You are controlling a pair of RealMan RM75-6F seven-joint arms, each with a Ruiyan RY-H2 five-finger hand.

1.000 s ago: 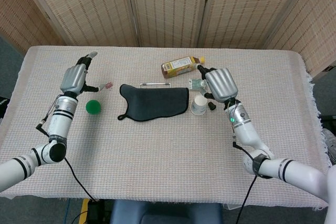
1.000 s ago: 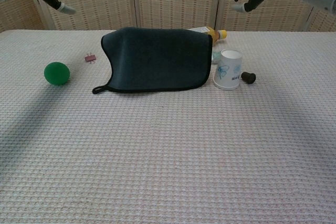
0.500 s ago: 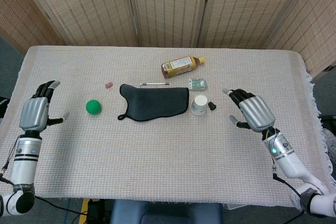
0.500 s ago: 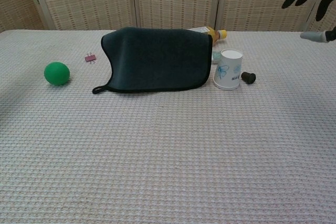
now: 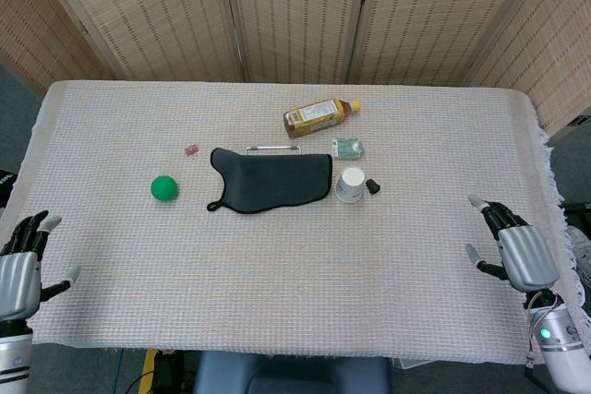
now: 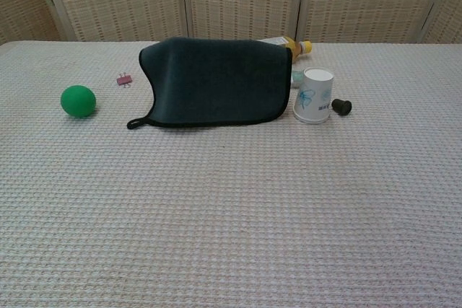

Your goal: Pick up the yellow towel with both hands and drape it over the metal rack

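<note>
Towel on the rack, both hands far off at the bench's near corners

One dark towel (image 5: 272,180) lies draped over the one metal rack (image 5: 273,149) mid-bench — well apart from the left hand (image 5: 20,260) and right hand (image 5: 519,252), each with fingers spread, holding nothing. One green ball (image 5: 163,188), one paper cup (image 5: 351,184), one bottle (image 5: 319,116).

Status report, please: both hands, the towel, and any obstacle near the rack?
Left hand and right hand open, at near table corners. Dark towel draped over metal rack; none yellow seen. Paper cup beside the towel.
</note>
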